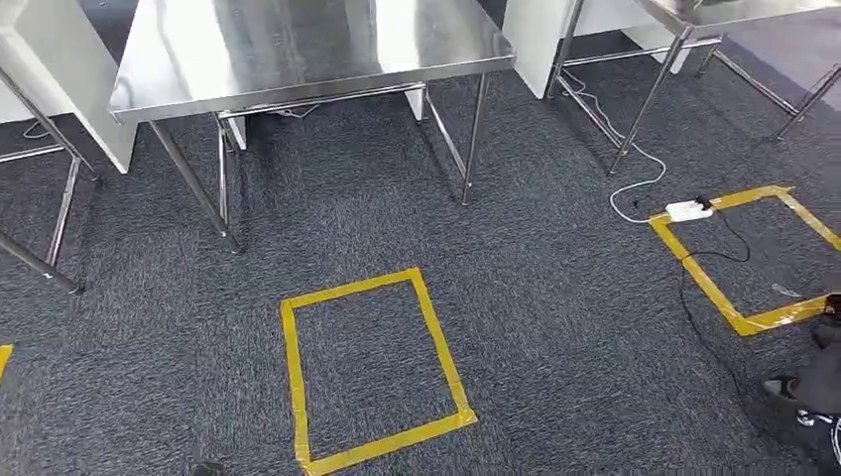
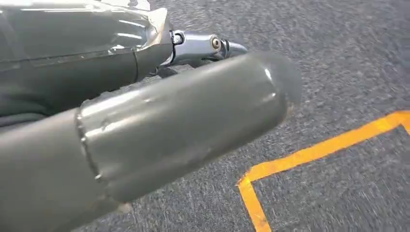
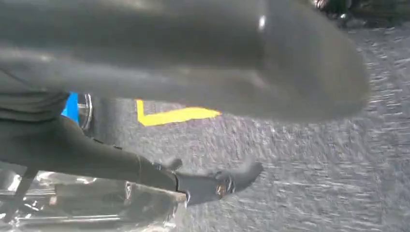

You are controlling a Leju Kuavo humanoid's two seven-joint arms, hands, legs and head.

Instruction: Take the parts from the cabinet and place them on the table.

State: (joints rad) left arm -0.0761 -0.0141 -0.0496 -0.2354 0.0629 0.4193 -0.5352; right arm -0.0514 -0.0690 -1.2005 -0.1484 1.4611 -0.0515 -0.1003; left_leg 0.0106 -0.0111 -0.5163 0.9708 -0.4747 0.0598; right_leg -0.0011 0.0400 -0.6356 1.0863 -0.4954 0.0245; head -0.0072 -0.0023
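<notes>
Left hand (image 2: 159, 130) hangs over grey carpet (image 1: 555, 297) beside yellow tape (image 2: 309, 154), nothing visibly in it, though whether its fingers are apart cannot be told. Right hand (image 3: 193, 63) is blurred, its grasp unclear. Ahead stands a steel table (image 1: 298, 50) beyond a taped rectangle (image 1: 372, 367).

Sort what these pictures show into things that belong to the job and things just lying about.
Job: steel table; left hand; right hand, both holding nothing.
Lying about: power strip; white cable; yellow tape square.
</notes>
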